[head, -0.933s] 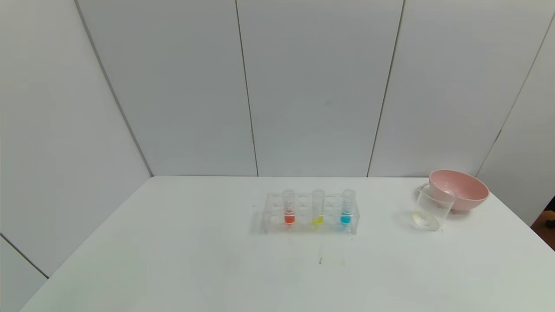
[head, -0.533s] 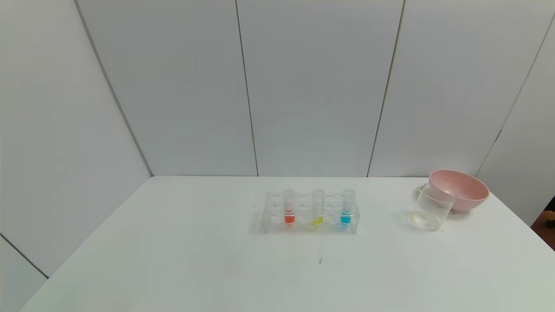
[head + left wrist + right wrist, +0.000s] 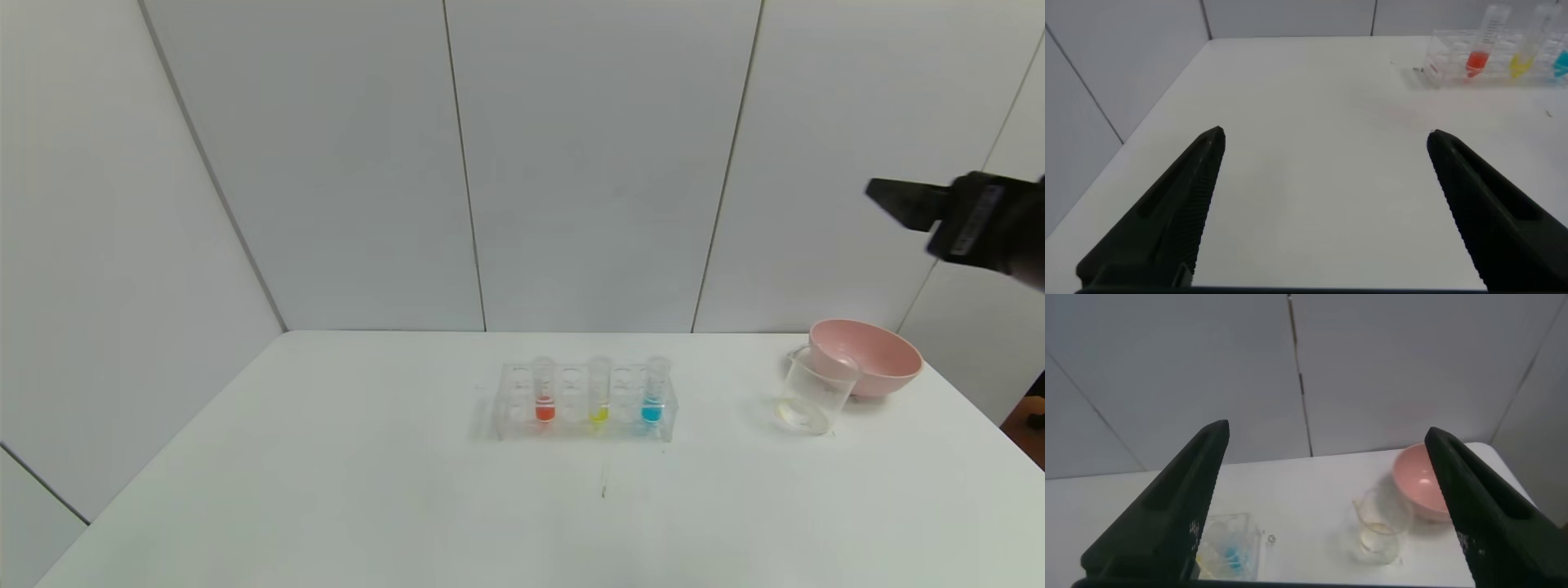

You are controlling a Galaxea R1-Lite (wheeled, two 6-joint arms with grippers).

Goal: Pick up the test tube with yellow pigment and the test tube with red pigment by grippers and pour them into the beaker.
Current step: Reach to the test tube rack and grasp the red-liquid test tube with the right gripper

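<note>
A wide white surface (image 3: 326, 490) is seen below grey wall panels (image 3: 588, 163). The right hand (image 3: 886, 200) is held high in the air at the right edge of the head view, well above the pink bowl (image 3: 867, 357); in its own wrist view its two black fingers (image 3: 1167, 514) are spread wide apart, with nothing between them. The left hand (image 3: 1323, 212) is out of the head view; in the left wrist view it is held low over the near left part of the surface, its fingers (image 3: 1167, 212) likewise spread and empty, well apart from the rack.

The pink bowl is found at the far right of the surface. The beaker (image 3: 812, 392), clear, is placed upright just in front of and touching or nearly touching the bowl. A clear tube rack (image 3: 584, 404) is seen near the middle of the surface. Three tubes stand upright in it: the test tube with red pigment (image 3: 544, 392) at the left, the test tube with yellow pigment (image 3: 598, 390) in the middle, and a tube with blue liquid (image 3: 654, 390) at the right.
</note>
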